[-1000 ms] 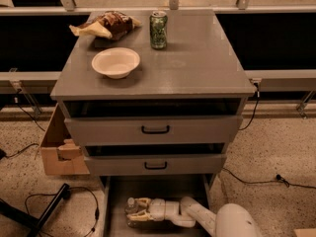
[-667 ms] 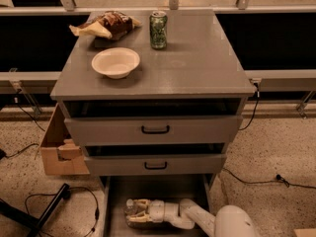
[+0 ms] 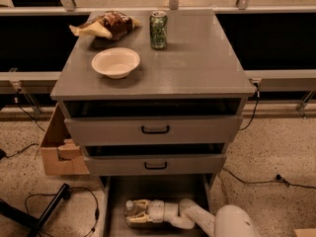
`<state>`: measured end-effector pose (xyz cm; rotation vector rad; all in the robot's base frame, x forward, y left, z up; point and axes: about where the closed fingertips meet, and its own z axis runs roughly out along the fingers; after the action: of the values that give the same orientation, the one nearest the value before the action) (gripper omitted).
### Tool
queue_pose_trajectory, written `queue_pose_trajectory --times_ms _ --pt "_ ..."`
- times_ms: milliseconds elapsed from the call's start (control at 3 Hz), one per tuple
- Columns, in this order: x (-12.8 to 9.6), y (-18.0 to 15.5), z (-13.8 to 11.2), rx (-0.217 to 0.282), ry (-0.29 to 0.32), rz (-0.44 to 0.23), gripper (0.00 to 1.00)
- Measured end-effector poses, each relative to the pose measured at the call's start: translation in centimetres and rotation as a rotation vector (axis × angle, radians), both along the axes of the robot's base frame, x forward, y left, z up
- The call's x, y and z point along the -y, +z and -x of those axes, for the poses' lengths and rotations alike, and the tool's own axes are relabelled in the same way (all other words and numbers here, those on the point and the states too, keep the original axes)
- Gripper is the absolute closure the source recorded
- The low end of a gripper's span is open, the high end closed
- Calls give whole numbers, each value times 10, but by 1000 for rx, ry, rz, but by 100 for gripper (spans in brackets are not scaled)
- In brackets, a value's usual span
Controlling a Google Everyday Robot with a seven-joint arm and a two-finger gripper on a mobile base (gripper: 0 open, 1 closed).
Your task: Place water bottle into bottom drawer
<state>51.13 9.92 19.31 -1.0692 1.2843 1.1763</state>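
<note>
The bottom drawer [image 3: 114, 201] is pulled out at the foot of the grey cabinet, a flat grey tray with low side walls. My gripper [image 3: 134, 213] reaches into it from the lower right on a white arm [image 3: 197, 218]. Its pale fingers [image 3: 140, 203] are opening around the water bottle [image 3: 130, 207], a small clear bottle. The bottle lies low inside the drawer, toward its left half, and is mostly hidden by the fingers.
The two upper drawers [image 3: 155, 129] stand slightly open, with black handles. On the cabinet top sit a green can [image 3: 158, 29], a white bowl [image 3: 115, 62] and a snack bag [image 3: 106, 25]. A cardboard box [image 3: 58, 147] and cables [image 3: 74, 201] lie on the floor at left.
The gripper has opened partway around the bottle inside the bottom drawer. Nothing else has moved.
</note>
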Motion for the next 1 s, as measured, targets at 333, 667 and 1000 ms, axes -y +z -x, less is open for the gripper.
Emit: queue_pose_trajectory --times_ms 333,667,1000 --pt "0 1 0 0 0 0 36" --pt "0 1 0 0 0 0 13" --pt "-2 2 1 -1 2 -2 0"
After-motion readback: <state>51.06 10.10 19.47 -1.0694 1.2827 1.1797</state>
